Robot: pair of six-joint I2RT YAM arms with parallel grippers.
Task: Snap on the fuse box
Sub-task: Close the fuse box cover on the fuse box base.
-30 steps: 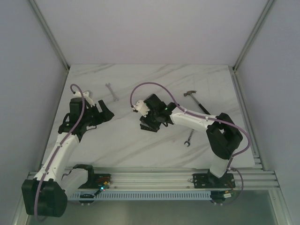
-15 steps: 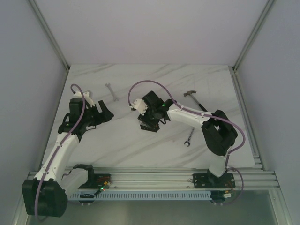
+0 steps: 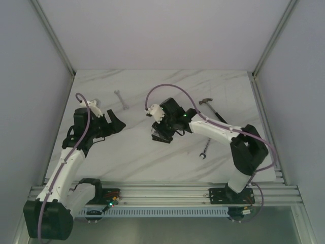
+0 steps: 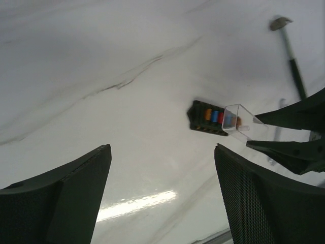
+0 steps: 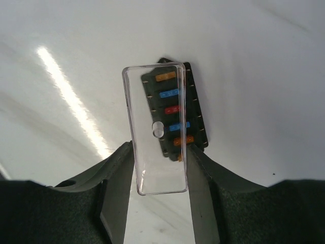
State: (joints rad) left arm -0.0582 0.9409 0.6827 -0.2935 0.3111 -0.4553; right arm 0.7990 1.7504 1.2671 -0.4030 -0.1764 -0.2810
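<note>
The fuse box (image 5: 189, 104) is a small black block with orange, blue and red fuses, lying flat on the white marble table (image 3: 127, 152). My right gripper (image 5: 160, 152) is shut on a clear plastic cover (image 5: 155, 168) and holds it over the fuse box. The cover overlaps the box's left part, and the row of fuses shows through it. Whether the two touch I cannot tell. In the left wrist view the fuse box (image 4: 205, 117) lies ahead with the clear cover (image 4: 242, 122) at its right end. My left gripper (image 4: 160, 152) is open and empty, well to the left of the box.
A hammer (image 3: 212, 109) lies at the back right, behind the right arm. One small wrench (image 3: 120, 99) lies at the back left and another wrench (image 3: 204, 149) to the right of the right gripper (image 3: 161, 133). The left gripper (image 3: 116, 123) hovers at mid left.
The right arm's wrist and elbow have swung slightly right and back, with the clear cover still in its jaws over the fuse box. The left arm has hardly moved.
</note>
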